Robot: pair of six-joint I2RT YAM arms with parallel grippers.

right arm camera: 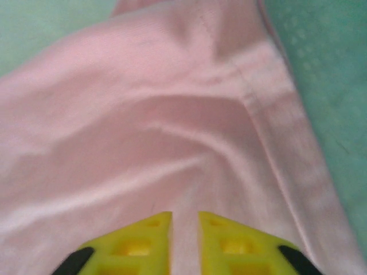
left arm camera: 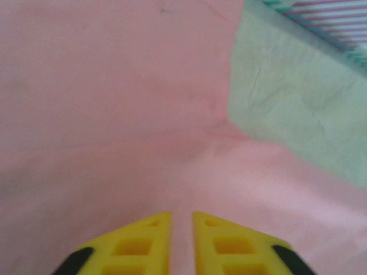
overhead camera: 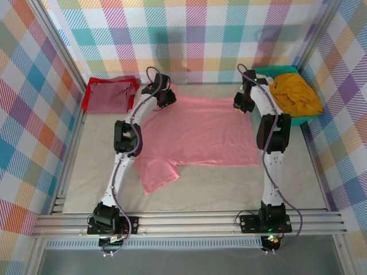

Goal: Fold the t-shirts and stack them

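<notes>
**Shirt spread flat: both hands let go of the far edge of the pink tee**

The salmon-pink t-shirt (overhead camera: pixel 200 132) lies spread flat across the middle of the counter (overhead camera: pixel 229 192), with one sleeve (overhead camera: pixel 156 175) poking toward the near edge. The left hand (overhead camera: pixel 165 96) sits at the shirt's far-left corner and the right hand (overhead camera: pixel 239 104) at its far-right corner. In each wrist view the yellow fingers (left arm camera: pixel 155 226) are drawn nearly together with pink cloth in the slit and wrinkles running into them, but both are opening to let go of the fabric.

I judge this to be the release after spreading the shirt flat. The next move calls for drawing both empty hands back toward the near edge, leaving the shirt lying flat.

The cloth is soft and matte, with a stitched hem (right arm camera: pixel 287 143). A folded maroon tee (overhead camera: pixel 112 96) rests in a red tray (overhead camera: pixel 86 103) in the far-left corner. A crumpled mustard tee (overhead camera: pixel 295 94) fills the teal basket (overhead camera: pixel 269 71) at the far-right corner.
</notes>
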